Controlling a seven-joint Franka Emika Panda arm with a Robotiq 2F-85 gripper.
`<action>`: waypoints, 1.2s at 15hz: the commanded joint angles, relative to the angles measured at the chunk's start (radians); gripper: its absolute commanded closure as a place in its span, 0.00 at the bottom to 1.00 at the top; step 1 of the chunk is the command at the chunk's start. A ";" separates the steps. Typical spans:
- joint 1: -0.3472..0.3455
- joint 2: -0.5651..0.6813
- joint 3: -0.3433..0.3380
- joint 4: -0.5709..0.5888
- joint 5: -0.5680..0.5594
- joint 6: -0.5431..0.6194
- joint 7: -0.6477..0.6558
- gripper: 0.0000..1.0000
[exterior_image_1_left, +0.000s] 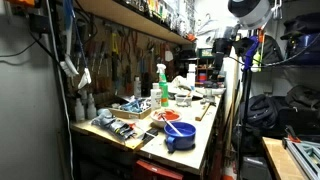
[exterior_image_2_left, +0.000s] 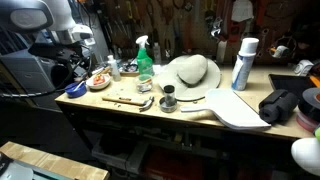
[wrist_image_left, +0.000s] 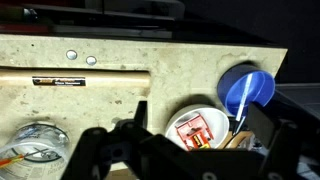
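Note:
In the wrist view my gripper (wrist_image_left: 198, 128) is open and empty. Its two dark fingers hang on either side of a white bowl (wrist_image_left: 196, 128) that holds red packets. It is above the bowl and does not touch it. A blue cup (wrist_image_left: 245, 88) with a thin stick in it stands just right of the bowl. In both exterior views the gripper (exterior_image_1_left: 226, 46) (exterior_image_2_left: 84, 41) is raised above the bench end, where the bowl (exterior_image_2_left: 99, 80) and the blue cup (exterior_image_1_left: 180, 135) sit.
A wooden hammer handle (wrist_image_left: 75, 79) lies on the wooden bench top (wrist_image_left: 180, 60), with a glass jar (wrist_image_left: 35, 146) below it. A green spray bottle (exterior_image_2_left: 145, 60), a white hat (exterior_image_2_left: 190, 72), a white can (exterior_image_2_left: 243, 62) and a black bag (exterior_image_2_left: 285, 105) crowd the bench.

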 joint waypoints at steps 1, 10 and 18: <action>-0.024 0.006 0.024 0.002 0.017 -0.004 -0.013 0.00; -0.069 0.091 0.006 0.040 0.006 0.213 0.037 0.00; -0.215 0.504 -0.122 0.292 -0.005 0.656 0.052 0.00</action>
